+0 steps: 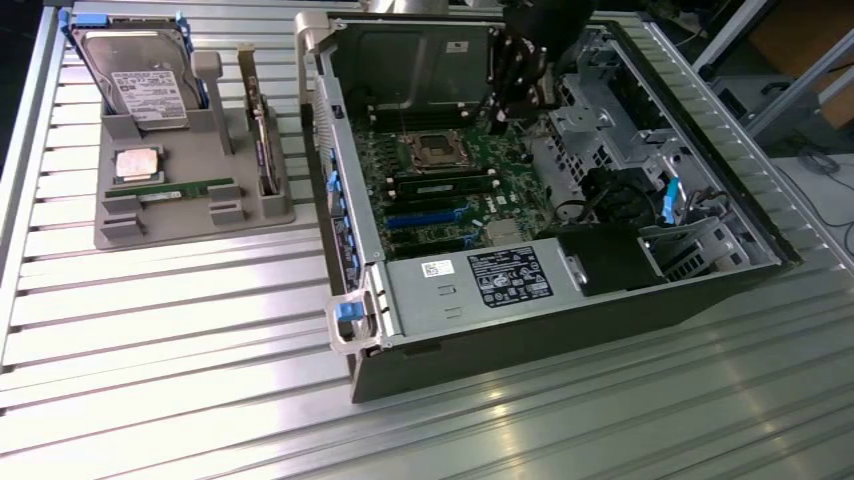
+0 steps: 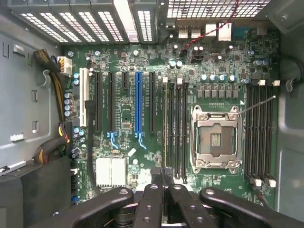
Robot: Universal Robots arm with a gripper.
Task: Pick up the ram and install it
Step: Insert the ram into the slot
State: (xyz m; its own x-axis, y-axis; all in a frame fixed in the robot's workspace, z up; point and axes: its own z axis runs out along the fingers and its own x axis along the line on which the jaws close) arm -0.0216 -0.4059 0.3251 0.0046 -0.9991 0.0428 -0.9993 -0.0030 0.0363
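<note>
Exterior view
- Bench (image 1: 200,330): ribbed metal surface carrying a grey holder and an open computer case.
- Grey holder (image 1: 160,215), toward the exterior view's left: holds a hard drive (image 1: 144,85) upright at the far end, a square silver processor (image 1: 139,164), an expansion card (image 1: 263,140) on edge along its side nearer the case.
- Ram (image 1: 171,190): a green stick lying flat in the holder, just beside the processor, well apart from the arm.
- Computer case (image 1: 350,230): side open, motherboard (image 1: 441,200) exposed, power supply with a white and a black label at the near end.
- Gripper (image 1: 531,75): dark, over the far part of the case interior.

Wrist view
- Gripper (image 2: 164,178): fingers (image 2: 153,199) clenched together, grasping nothing.
- Motherboard (image 2: 123,61): below the gripper, with an empty processor socket (image 2: 214,138).
- Memory slots (image 2: 175,128): dark, long, between the socket and a blue expansion slot (image 2: 138,102); a second bank (image 2: 260,133) on the socket's other side.
</note>
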